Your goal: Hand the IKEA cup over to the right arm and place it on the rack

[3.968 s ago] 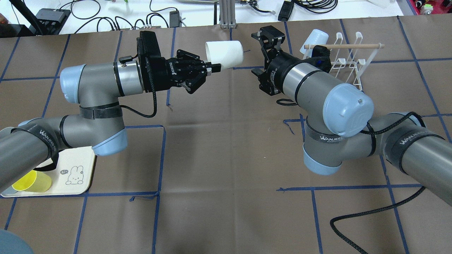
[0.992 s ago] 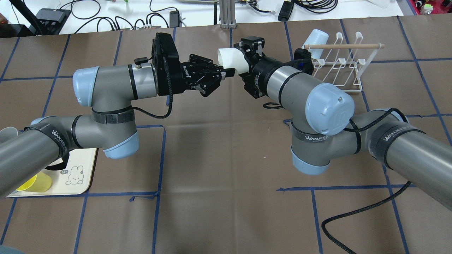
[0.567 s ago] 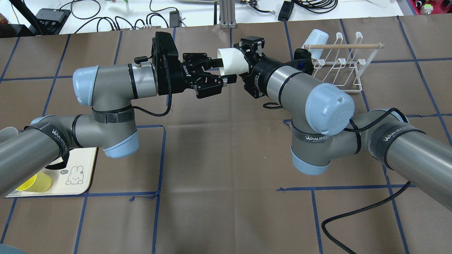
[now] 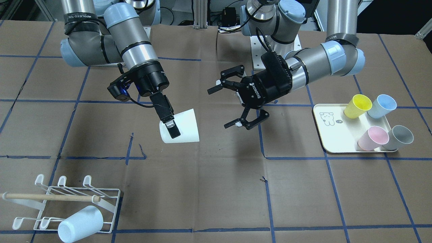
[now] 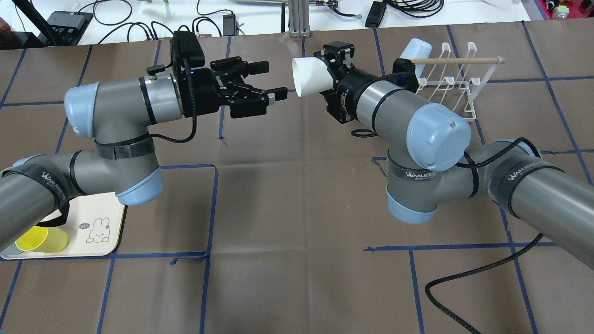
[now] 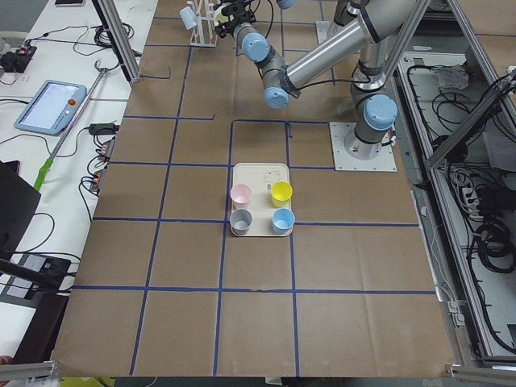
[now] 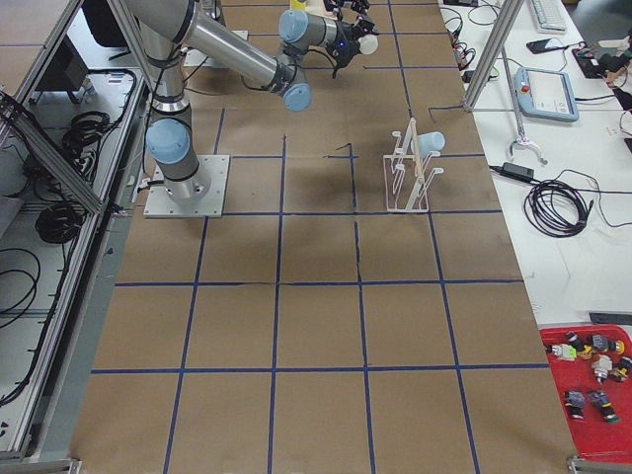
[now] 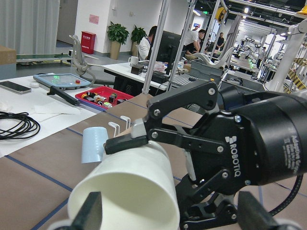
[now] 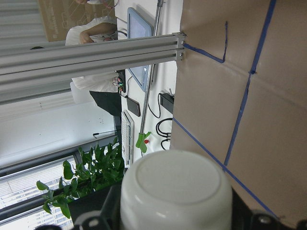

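Observation:
The white IKEA cup (image 5: 310,77) hangs on its side above the table, mouth toward my left arm. My right gripper (image 5: 330,72) is shut on its base end. In the front view one finger (image 4: 171,129) lies across the outside of the cup (image 4: 184,126). My left gripper (image 5: 271,80) is open and empty, a short gap to the left of the cup's rim; it also shows in the front view (image 4: 221,108). The left wrist view shows the cup (image 8: 127,191) in the right gripper's fingers (image 8: 125,142). The white wire rack (image 5: 448,81) stands behind the right wrist.
A light blue cup (image 5: 414,48) hangs upside down on the rack's near-left prong, under the wooden dowel (image 5: 452,60). A cream bear tray (image 4: 335,136) on my left side holds yellow, blue, pink and grey cups. A black cable (image 5: 464,283) trails on the table under the right arm.
My left gripper has opened, let go of the cup's rim and drawn back to the left. The right gripper keeps the cup and has shifted slightly right.

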Action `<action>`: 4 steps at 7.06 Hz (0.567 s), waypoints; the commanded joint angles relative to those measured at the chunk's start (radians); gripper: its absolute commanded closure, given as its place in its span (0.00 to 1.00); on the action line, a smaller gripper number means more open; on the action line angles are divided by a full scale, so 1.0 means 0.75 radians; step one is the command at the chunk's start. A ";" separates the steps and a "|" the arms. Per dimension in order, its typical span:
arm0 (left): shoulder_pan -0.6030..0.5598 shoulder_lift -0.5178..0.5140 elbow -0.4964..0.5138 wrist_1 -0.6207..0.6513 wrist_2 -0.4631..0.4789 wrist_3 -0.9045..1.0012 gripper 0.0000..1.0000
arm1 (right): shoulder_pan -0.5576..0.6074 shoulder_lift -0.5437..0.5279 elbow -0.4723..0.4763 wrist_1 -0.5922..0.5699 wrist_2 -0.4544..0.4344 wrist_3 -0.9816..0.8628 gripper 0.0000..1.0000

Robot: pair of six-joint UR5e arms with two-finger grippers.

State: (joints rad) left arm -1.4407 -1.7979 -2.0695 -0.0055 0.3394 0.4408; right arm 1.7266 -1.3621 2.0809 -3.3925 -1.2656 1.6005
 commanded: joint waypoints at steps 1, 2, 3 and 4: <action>0.153 0.000 -0.002 0.001 -0.068 -0.003 0.01 | -0.164 0.010 -0.019 -0.007 0.002 -0.279 0.64; 0.184 -0.032 0.027 -0.005 -0.046 -0.009 0.01 | -0.232 0.008 -0.024 -0.009 -0.002 -0.538 0.70; 0.186 -0.043 0.051 -0.017 0.035 -0.015 0.01 | -0.313 0.010 -0.046 -0.009 0.000 -0.927 0.73; 0.184 -0.045 0.084 -0.017 0.397 -0.039 0.01 | -0.399 0.012 -0.080 -0.009 0.002 -1.332 0.81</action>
State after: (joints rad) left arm -1.3067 -1.8249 -2.0342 -0.0149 0.4026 0.4277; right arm 1.5058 -1.3546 2.0466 -3.3990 -1.2655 0.9584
